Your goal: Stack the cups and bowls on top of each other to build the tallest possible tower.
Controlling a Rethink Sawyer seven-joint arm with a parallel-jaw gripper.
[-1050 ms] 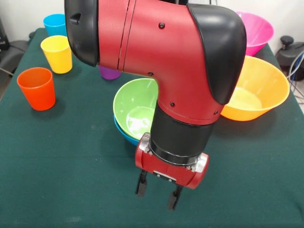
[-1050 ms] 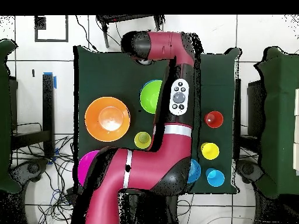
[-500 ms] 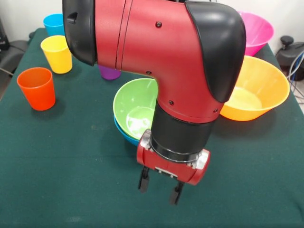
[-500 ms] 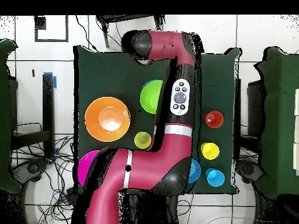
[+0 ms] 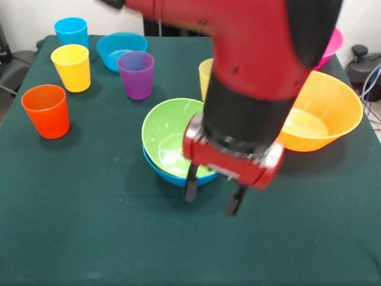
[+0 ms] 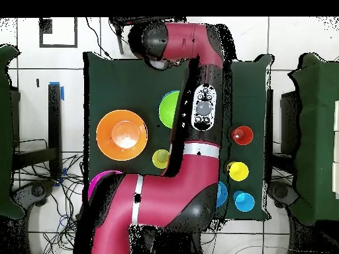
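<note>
The gripper point(image 5: 211, 201) has swung up and back, in front of the green bowl point(image 5: 169, 137), jaws spread and empty. That bowl sits nested in the blue bowl point(image 5: 159, 170) mid-tabletop, so the tower looks barely begun.

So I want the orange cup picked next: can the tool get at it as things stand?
Probably yes. The orange cup stands upright and alone near the table edge, apart from the yellow cup, nothing over it. The tool hangs open and empty beside the green bowl.
</note>
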